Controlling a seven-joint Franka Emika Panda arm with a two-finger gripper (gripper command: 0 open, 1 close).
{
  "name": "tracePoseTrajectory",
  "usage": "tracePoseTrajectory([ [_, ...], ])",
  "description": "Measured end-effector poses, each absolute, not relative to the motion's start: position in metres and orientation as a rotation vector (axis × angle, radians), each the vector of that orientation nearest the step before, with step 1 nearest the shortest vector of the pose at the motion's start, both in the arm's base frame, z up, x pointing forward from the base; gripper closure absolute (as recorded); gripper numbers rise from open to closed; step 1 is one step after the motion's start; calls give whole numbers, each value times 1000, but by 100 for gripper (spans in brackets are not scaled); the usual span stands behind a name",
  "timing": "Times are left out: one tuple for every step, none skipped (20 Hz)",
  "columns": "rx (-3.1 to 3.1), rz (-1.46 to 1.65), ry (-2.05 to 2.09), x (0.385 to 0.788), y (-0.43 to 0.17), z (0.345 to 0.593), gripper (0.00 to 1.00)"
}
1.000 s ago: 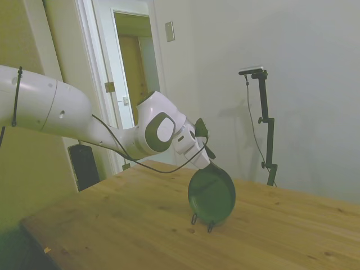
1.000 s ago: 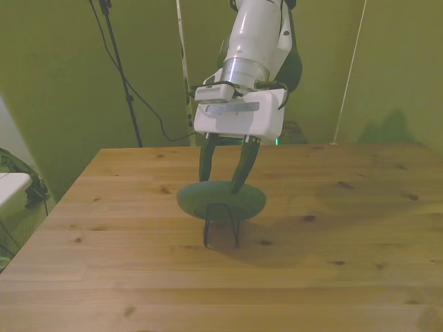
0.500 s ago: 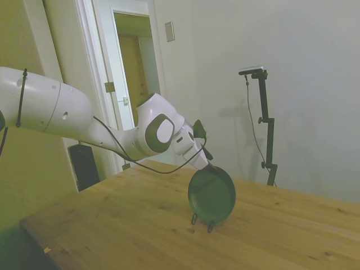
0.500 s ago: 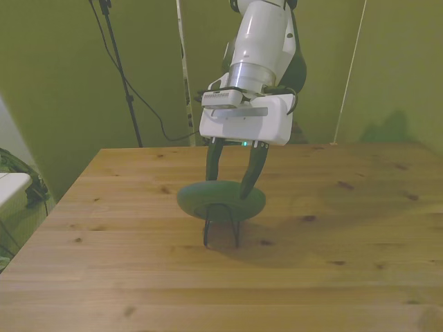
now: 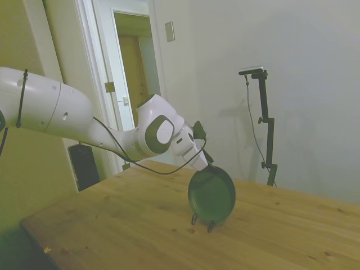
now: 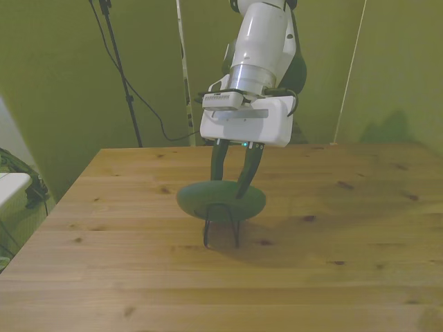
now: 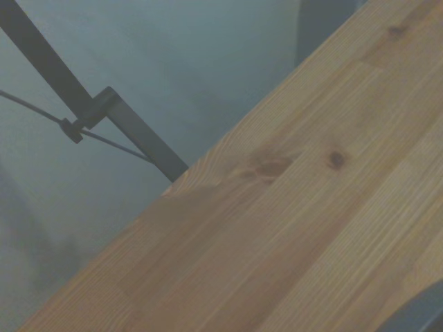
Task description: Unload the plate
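Narrowing since half a second ago, the hand [image 6: 234, 187] is closing its fingers [image 6: 217, 160] toward the plate's upper rim, a gap remaining | plate [image 5: 211, 194] standing near upright in the wire stand [image 6: 221, 225], centre of both frames | wooden surface [image 6: 346, 228] carrying the stand | wrist view showing wood, wall and a dark stand pole

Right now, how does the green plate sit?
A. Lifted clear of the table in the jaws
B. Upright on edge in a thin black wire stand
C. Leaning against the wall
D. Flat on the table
B: in the side view the plate stands on edge in the wire stand on the table, with the gripper at its top rim, jaws apart to either side of it.
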State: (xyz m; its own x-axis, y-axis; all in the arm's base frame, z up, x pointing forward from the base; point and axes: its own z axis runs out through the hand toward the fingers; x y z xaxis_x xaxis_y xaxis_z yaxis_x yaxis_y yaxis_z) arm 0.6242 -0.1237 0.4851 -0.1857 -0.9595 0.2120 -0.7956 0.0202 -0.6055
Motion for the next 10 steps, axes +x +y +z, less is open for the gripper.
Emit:
tracePoseTrajectory([
  [-1816, -917, 2040, 624, -123, 485, 100],
  [-1817, -916, 2040, 624, -123, 485, 100],
  [-1817, -916, 2040, 624, -123, 485, 100],
  [-1818, -915, 2040, 624, -123, 484, 100],
  [-1818, -915, 2040, 624, -123, 484, 100],
  [-1818, -915, 2040, 624, -123, 484, 100],
  [-1818, -915, 2040, 624, -123, 484, 100],
  [-1818, -915, 2040, 624, -123, 484, 100],
  [-1818, -915, 2040, 624, -123, 484, 100],
  [-1818, -915, 2040, 624, -123, 484, 100],
])
